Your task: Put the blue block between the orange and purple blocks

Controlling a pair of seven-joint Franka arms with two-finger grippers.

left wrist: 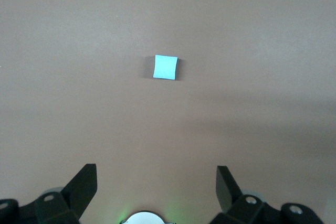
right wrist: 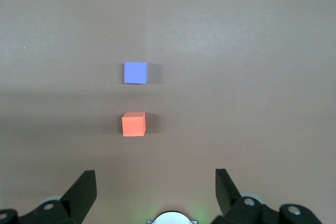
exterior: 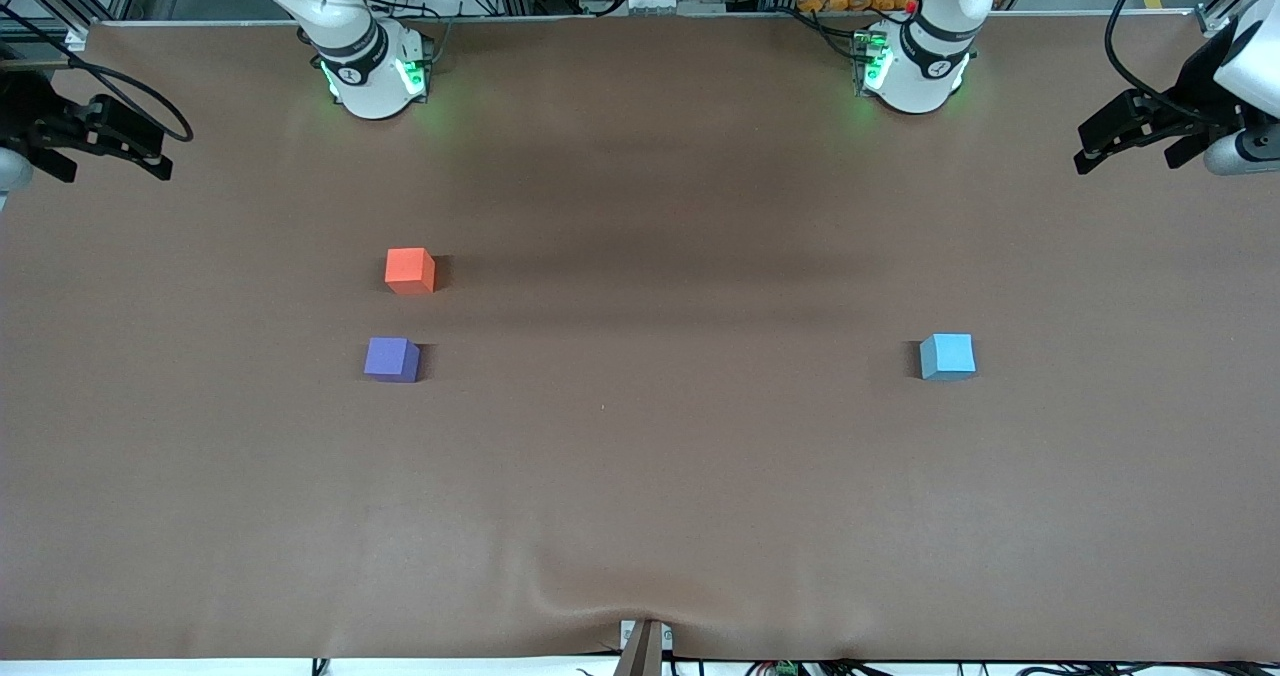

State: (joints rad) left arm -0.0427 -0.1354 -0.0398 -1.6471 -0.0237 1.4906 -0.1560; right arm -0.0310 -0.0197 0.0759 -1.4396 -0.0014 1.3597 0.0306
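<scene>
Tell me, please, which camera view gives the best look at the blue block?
The left wrist view: the blue block sits alone near mid-frame, unobstructed. The front view shows it smaller, toward the left arm's end of the table. The right wrist view does not show it.

The front view looks down from high across the counter (exterior: 640, 476), facing both arm bases, taking in the whole surface; the left wrist view looks down past the left hand (left wrist: 156, 182) from well above the blue block (left wrist: 166, 67), shared with the front view (exterior: 947, 356); the right wrist view, equally high, shares the orange block (right wrist: 133, 124) and purple block (right wrist: 135, 73).
</scene>
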